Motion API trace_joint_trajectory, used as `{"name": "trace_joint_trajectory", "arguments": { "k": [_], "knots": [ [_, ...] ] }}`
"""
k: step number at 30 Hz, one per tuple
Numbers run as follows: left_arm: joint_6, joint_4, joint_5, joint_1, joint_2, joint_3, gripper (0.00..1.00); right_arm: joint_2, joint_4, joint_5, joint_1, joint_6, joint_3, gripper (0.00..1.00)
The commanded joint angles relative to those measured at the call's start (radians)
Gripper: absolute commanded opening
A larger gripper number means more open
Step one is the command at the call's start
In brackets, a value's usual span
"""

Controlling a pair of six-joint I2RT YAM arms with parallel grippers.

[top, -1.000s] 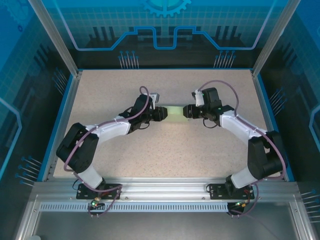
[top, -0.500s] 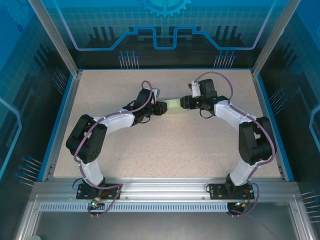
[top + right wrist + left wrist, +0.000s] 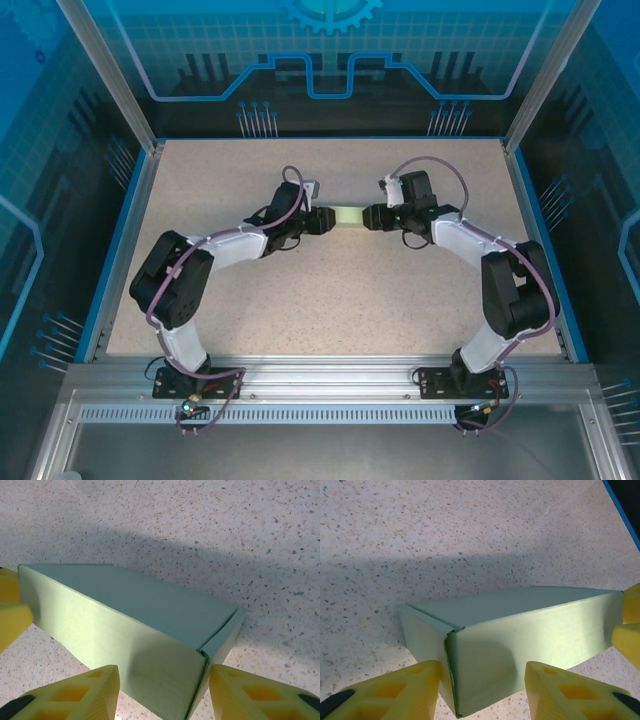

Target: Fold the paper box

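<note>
Cardboard: thin, mint; likely light, crushable.
Paper box (image 3: pixel 520 625): held above surface (image 3: pixel 470 525), between both arms.
Left gripper (image 3: pixel 482 672): half open astride one end.
Right gripper (image 3: pixel 164 675): likewise, other end.
Hold: short ends, gently.

The table (image 3: pixel 350 290) has a pale, speckled, stone-look top framed by a blue rim (image 3: pixel 330 138). One thing is held above it: the paper box (image 3: pixel 347 216), pale mint-green and folded into a long closed block, over the far middle of the surface. It is held in the air between the two grippers, above a broad grey shadow that falls across the top.
</note>
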State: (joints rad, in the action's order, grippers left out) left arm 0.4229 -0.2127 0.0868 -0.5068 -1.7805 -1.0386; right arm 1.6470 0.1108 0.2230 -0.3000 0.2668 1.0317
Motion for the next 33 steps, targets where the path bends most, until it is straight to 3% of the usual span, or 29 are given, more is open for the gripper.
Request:
{"name": "trace_joint_trajectory", "arguments": {
  "k": [1,21,33],
  "knots": [
    [0.028,-0.059,0.103,-0.033,0.04,0.04,0.5,-0.031,-0.026,0.09,-0.033,0.014,-0.044,0.51],
    [0.043,-0.095,0.087,-0.039,-0.013,0.107,0.56,0.01,0.015,0.006,-0.031,-0.004,-0.128,0.53],
    [0.004,-0.024,0.012,-0.035,0.018,0.111,0.66,-0.081,0.164,-0.131,-0.024,-0.071,-0.079,0.55]
  ]
}}
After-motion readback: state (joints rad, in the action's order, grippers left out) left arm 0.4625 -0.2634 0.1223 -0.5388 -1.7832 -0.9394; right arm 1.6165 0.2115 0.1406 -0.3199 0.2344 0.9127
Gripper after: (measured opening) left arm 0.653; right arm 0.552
